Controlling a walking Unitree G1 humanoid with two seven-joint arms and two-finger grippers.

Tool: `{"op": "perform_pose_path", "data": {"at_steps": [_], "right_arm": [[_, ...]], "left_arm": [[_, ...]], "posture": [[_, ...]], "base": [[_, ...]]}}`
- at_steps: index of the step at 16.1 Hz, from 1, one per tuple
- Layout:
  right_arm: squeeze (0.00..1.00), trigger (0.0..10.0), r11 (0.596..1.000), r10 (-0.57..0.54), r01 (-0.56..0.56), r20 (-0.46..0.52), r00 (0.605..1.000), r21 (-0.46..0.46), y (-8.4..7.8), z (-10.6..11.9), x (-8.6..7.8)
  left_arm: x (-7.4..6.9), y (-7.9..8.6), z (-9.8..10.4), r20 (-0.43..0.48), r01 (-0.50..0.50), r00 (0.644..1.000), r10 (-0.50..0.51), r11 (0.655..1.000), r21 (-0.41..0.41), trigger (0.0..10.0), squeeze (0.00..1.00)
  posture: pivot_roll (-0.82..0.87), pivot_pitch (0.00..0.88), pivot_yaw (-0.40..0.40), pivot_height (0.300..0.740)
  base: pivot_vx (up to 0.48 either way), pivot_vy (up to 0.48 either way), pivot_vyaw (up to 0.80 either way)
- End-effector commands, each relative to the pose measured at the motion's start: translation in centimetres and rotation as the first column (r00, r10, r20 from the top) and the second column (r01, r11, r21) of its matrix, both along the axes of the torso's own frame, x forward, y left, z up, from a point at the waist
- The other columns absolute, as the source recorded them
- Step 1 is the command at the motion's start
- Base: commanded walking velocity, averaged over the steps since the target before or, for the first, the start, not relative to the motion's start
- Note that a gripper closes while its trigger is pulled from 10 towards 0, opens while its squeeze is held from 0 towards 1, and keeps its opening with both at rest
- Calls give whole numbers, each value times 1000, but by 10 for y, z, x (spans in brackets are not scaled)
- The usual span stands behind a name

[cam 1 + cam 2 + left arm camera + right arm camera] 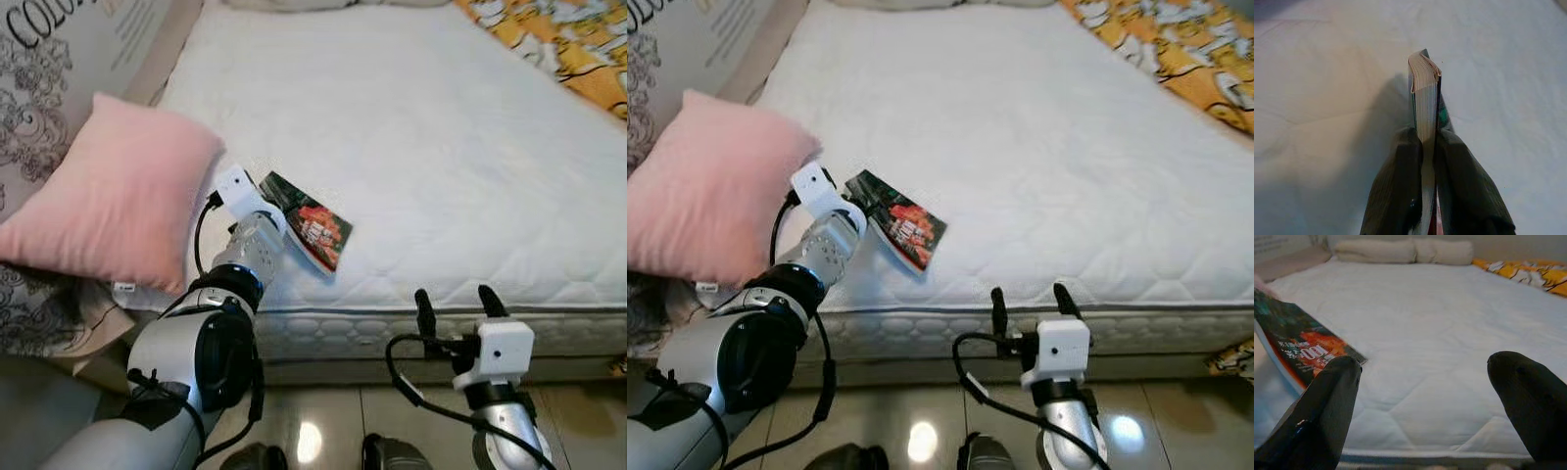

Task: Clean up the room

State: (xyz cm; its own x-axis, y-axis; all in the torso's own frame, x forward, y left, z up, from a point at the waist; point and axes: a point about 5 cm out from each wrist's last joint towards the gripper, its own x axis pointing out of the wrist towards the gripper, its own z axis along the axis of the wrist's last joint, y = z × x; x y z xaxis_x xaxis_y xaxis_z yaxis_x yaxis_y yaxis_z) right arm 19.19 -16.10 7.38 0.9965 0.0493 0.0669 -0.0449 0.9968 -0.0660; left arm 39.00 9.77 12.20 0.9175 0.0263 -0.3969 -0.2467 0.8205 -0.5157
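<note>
Book (312, 233) position: the volume is being held by the left pincer (1427, 147) at the near left part of the mattress (441, 147), close to the front edge. In the left wrist view both black fingers (1396, 191) are pressing flat on the two covers, with the page block showing between them, so the pincer is closing narrowly on the book. The book's long axis is running across the pincer line, toward the robot's right and back toward the bed's front edge. Whether the lower corner is touching the quilted surface cannot be told.

The left arm is therefore the working arm. The right pincer (458, 311) is hanging low in front of the bed edge, fingers spread wide and holding nothing, with the book off to its left.

A pink pillow (108, 196) is leaning just beside the left arm, at the bed's left side. A yellow patterned blanket (558, 39) is lying at the far right corner. No container is in view; judging from this, a destination for the book is not yet identifiable.
</note>
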Motion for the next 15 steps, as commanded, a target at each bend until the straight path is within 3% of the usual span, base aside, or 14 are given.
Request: {"op": "perform_pose_path", "data": {"at_steps": [1,2,10,15], "right_arm": [[153,10000,1000,0,0,-7,1000,-2,2,2,-3],[149,10000,1000,-2,2,-13,1000,1,3,2,-4],[149,10000,1000,-12,12,-25,1000,6,5,2,-5],[157,10000,1000,-17,17,-26,1000,6,6,3,-4]], "left_arm": [[-5,-12,-8,-28,53,998,-53,999,-1,10000,369],[-3,-12,-4,-8,43,999,-43,999,-17,10000,1000],[5,-5,14,67,-53,996,58,996,-65,10000,1000],[9,1,26,116,-92,989,89,995,26,10000,1000]], "posture": [[-268,162,45,736],[-270,163,48,736],[-269,172,59,736],[-273,172,66,736]], "base": [[0,0,0],[0,0,0],[0,0,0],[0,0,0]]}}
